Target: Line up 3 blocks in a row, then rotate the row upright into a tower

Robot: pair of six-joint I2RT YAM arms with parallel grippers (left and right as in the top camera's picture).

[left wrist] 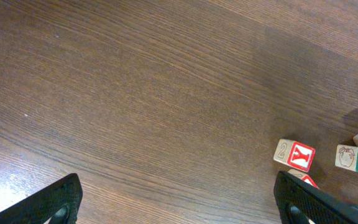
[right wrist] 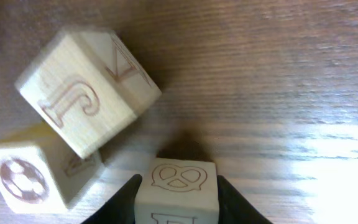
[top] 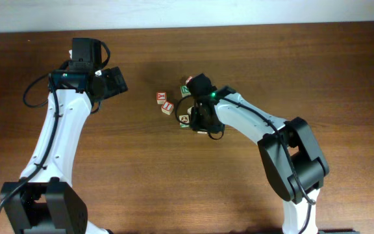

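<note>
Left arm [top: 60, 130] extended with left gripper [left wrist: 179, 206] spread wide; right arm [top: 252, 120] bent inward, right gripper [right wrist: 177, 205] pinching a block [right wrist: 178, 182] between its fingers.

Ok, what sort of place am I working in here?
Likely a robotics lab bench: a bare dark wood-grain table, a white left arm and right arm over it, and only small alphabet blocks as props.

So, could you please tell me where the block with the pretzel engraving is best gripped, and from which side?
Take the pretzel block by its two flat, parallel side faces, coming straight down from above. It sits square on the table, those faces are free of the J block, and the right gripper flanks them.
</note>
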